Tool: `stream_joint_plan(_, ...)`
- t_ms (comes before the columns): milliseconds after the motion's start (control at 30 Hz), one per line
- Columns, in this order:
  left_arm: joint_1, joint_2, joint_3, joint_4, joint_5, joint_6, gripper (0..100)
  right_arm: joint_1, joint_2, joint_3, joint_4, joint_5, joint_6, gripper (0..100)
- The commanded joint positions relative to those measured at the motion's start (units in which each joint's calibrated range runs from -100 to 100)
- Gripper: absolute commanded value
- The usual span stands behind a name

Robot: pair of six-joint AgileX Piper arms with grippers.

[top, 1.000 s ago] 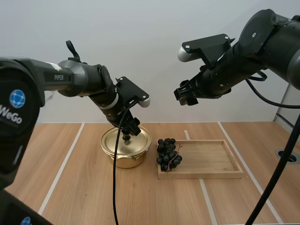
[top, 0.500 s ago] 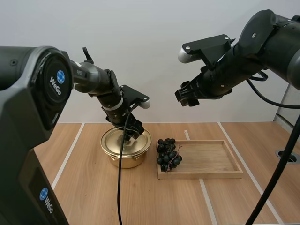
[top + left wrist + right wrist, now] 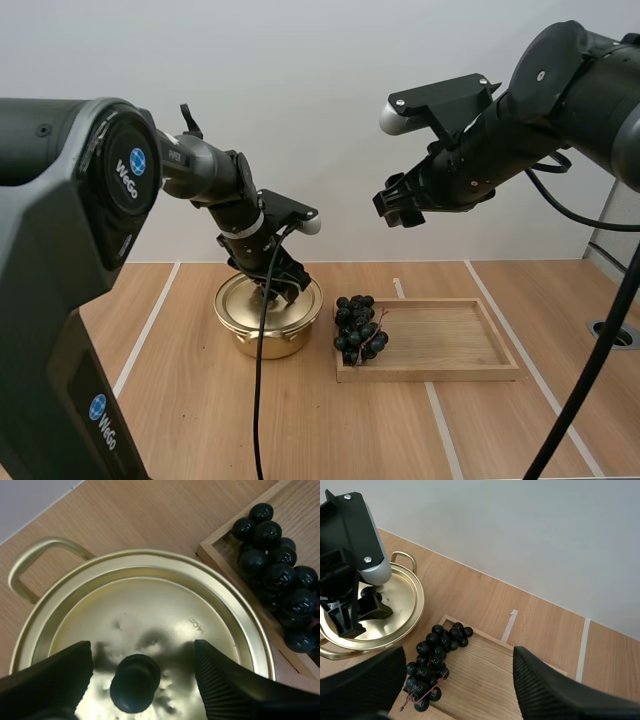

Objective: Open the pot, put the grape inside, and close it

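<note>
- While the lid (image 3: 150, 605) still covers the pot (image 3: 262, 342), the left gripper (image 3: 142, 652) stands spread astride its knob (image 3: 135, 682).
- Grapes (image 3: 358, 328) lie in the wooden tray (image 3: 455, 345); right gripper (image 3: 459, 652) spread aloft; no step complete.

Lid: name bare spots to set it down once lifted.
Free: the table left of and in front of the pot, and the wooden tray right of the grapes. Crowded: the tray's left end, grapes close beside the pot.

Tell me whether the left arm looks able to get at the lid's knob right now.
Probably yes: the left end effector hangs open over the lid, its fingers on either side of the knob, with nothing else in between.
</note>
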Motion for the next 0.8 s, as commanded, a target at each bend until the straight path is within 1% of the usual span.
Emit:
stream_joint_plan(0,-0.26,0.3,-0.1,1.6,2.0,-0.6,92,0.1,-0.3,-0.4,-0.3,0.2,-0.5,100)
stream_joint_plan(267,-0.26,0.2,-0.1,1.6,2.0,-0.8,91,0.1,-0.3,-0.4,-0.3,0.2,-0.5,100)
stream_joint_plan(333,-0.26,0.2,-0.1,1.7,2.1,-0.9,86,0.1,-0.3,-0.4,-0.3,0.2,-0.5,100)
stream_joint_plan(400,-0.26,0.2,-0.1,1.9,2.1,-0.9,74,0.1,-0.3,-0.4,-0.3,0.2,-0.5,100)
stream_joint_plan(433,-0.26,0.2,-0.1,2.3,2.1,-1.0,65,0.1,-0.3,-0.4,-0.3,0.2,-0.5,100)
stream_joint_plan(500,-0.26,0.2,-0.3,3.6,2.1,-2.1,44,0.1,-0.3,-0.4,-0.3,0.2,-0.5,100)
stream_joint_plan(567,-0.26,0.1,-1.0,5.2,2.3,-3.6,19,0.1,-0.3,-0.4,-0.3,0.2,-0.5,100)
stream_joint_plan(600,-0.26,-0.1,-1.4,5.8,2.7,-4.0,8,0.1,-0.3,-0.4,-0.3,0.2,-0.5,100)
stream_joint_plan(633,-0.26,-0.4,-1.8,6.6,2.7,-4.3,0,0.1,-0.3,-0.4,-0.3,0.0,-0.5,100)
stream_joint_plan(700,-0.26,-1.1,-2.8,8.0,3.8,-5.5,0,0.1,-0.3,-0.4,-0.3,0.0,-0.5,100)
stream_joint_plan(767,-0.26,-1.6,-3.6,8.2,5.9,-5.5,0,0.1,-0.3,-0.4,-0.3,-0.1,-0.5,100)
